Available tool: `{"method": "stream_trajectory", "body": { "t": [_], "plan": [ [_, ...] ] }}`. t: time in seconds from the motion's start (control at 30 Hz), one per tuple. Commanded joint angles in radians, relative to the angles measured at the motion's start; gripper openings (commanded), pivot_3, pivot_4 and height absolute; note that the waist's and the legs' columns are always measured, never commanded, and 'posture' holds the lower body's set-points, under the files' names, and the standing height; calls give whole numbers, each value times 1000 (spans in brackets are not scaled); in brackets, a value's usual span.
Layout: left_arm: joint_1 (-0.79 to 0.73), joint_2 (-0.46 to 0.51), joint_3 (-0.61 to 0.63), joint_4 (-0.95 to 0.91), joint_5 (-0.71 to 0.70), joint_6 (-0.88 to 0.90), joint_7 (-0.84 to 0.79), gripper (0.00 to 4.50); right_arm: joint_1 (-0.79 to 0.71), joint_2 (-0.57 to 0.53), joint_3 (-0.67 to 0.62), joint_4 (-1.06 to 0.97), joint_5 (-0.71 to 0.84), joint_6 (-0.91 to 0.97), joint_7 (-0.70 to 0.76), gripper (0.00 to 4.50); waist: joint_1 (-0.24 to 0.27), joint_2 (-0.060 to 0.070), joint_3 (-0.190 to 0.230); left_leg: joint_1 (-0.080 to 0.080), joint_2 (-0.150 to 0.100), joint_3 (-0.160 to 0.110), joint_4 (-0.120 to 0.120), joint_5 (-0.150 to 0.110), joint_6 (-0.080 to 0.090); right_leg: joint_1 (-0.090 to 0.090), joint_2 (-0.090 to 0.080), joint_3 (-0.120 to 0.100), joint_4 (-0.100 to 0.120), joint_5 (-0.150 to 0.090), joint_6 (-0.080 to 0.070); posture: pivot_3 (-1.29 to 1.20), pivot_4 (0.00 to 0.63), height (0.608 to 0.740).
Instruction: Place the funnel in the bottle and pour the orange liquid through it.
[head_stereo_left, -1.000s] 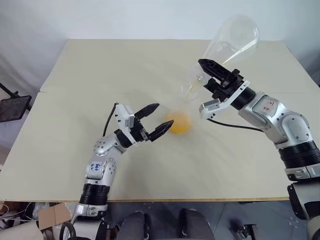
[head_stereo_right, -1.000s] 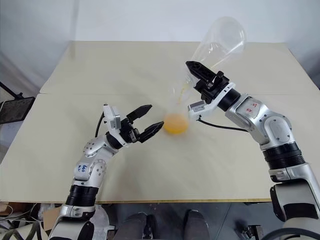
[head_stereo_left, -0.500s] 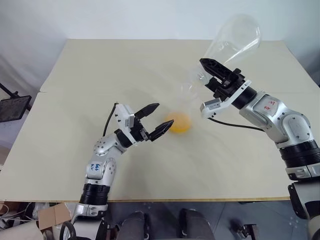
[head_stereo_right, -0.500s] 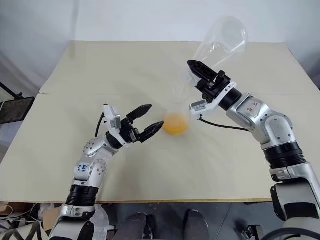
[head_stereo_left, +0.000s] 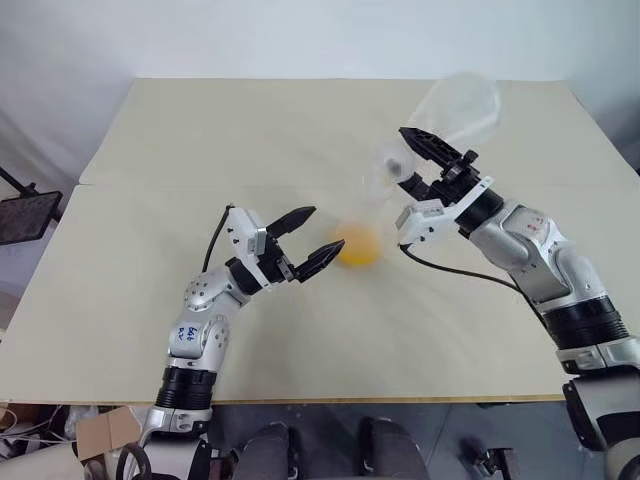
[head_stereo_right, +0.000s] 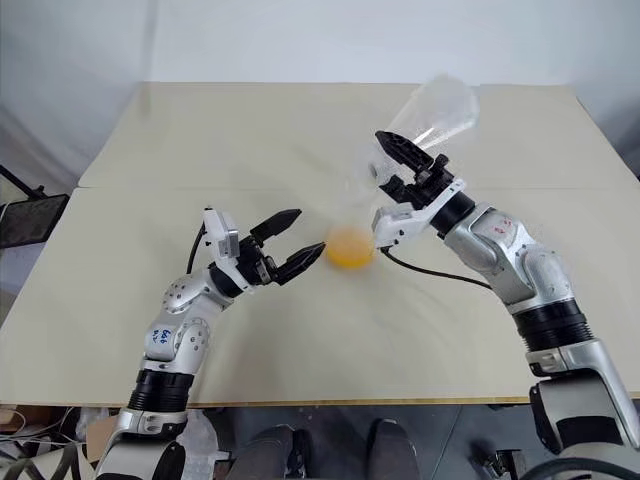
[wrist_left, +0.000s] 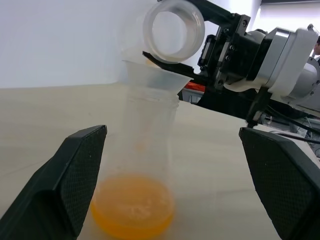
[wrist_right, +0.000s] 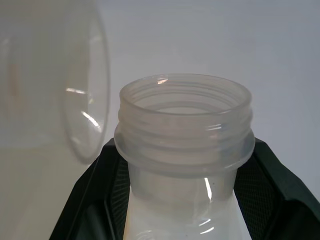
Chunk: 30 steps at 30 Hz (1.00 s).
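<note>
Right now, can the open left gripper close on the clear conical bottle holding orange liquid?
Probably yes: the left gripper stands open facing the bottle, whose base shows between its fingers, with nothing between them.

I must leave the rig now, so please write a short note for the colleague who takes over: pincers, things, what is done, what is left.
Left pincer: open, empty, its fingers pointing at the bottle without touching it.
Right pincer: shut on the neck of the clear pouring vessel, held tilted above the funnel.
The funnel sits in the bottle's neck; the bottle stands upright on the table.
Done: the orange liquid lies in the bottle's base; the vessel looks empty.
Left: probably only to set the vessel down.
</note>
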Motion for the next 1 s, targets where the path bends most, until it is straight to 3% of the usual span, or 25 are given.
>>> {"method": "stream_trajectory", "body": {
  "t": [0.03, 0.2, 0.47, 0.6, 1.0],
  "plan": [
    [-19, 9, 2, -25, -12, 0, -11, 4500, 12, 21, -105, -83, 216, 62, 78, 2423, 1, 0, 0, 0, 0, 0, 0, 0, 0, 0, 0, 0, 0, 0, 0, 0, 150, 740],
    [-29, 21, 5, -19, -15, 9, -20, 4500, 69, 69, -268, -184, 568, 253, 200, 2423, 7, 0, 0, 0, 0, -1, 0, 0, 0, 1, 0, -1, 0, 0, 0, 0, 150, 740],
    [-42, 35, 4, -8, -17, 26, -39, 4500, 212, 94, -504, -270, 945, 572, 281, 2423, 16, 0, 0, 0, -1, -2, 0, 0, 1, 2, 0, -2, 0, 0, 0, 0, 150, 740],
    [-49, 39, 6, -1, -16, 30, -46, 4500, 276, 106, -610, -195, 1005, 613, 270, 2423, 16, 0, 0, 0, -1, -1, 0, 0, 1, 1, 0, -1, 0, 0, 0, 0, 150, 740],
    [-49, 63, 20, -15, -22, 53, -48, 4500, 317, 110, -685, 94, 1012, 506, 334, 2423, 15, 0, 0, 0, -1, 0, 0, 0, 1, 1, 0, 0, 0, 0, 0, 0, 150, 740]
  ]
}}
